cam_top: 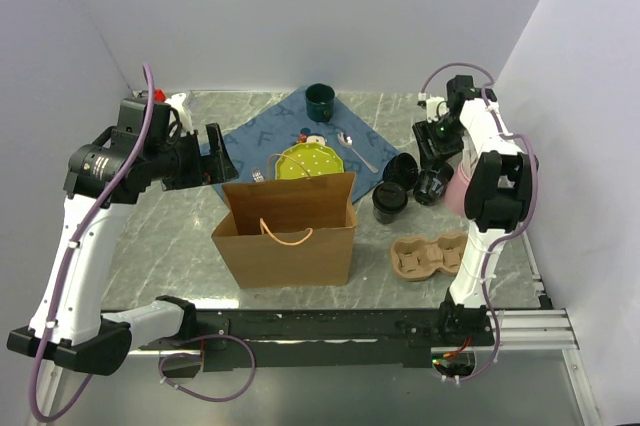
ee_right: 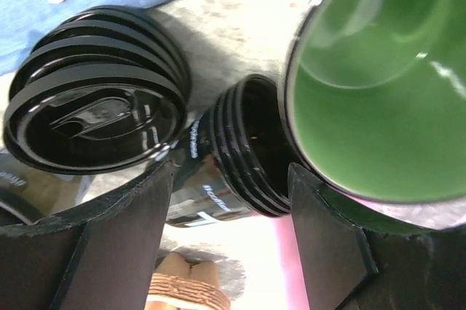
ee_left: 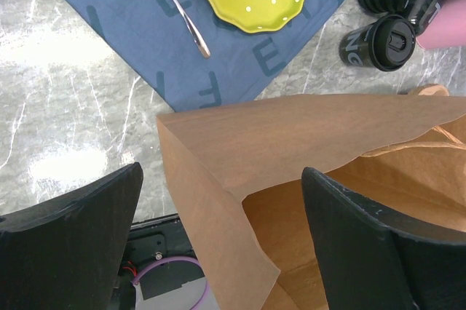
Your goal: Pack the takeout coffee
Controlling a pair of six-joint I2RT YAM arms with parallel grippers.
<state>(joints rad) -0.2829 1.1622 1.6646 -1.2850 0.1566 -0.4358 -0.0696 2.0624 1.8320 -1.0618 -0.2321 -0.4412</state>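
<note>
The takeout coffee is being kept at the right side of the tabletop (cam_top: 180, 246), between the blue placemat (cam_top: 255, 136) and the moulded-pulp carrier (cam_top: 430, 256). None of it is being carried towards the brown paper bag (cam_top: 290, 246) yet.

An unlidded black cup (ee_right: 247, 142) is being flanked by the right pincer (ee_right: 231, 172), whose jaws are being held partly wide on either side of it. Whether the cup is actually being pressed cannot be told. The left pincer (ee_left: 222, 173) is being held fully wide by the bag's left side, with nothing in it.

Several risks are being set up here:
- The thin cup could be crushed or squirted out if it is being squeezed off-centre.
- The pink cup with a green inside (ee_right: 378, 84) is being crowded by the right finger and could be knocked over as the pincer is lifted.
- The lidded black cup (ee_right: 95, 117) on the other side is being crowded in the same way.
- A third lidded cup (cam_top: 390, 201) is standing just beside them.
- The bag is not being gripped, so its mouth could be caught by an incoming cup and the bag tipped.
</note>
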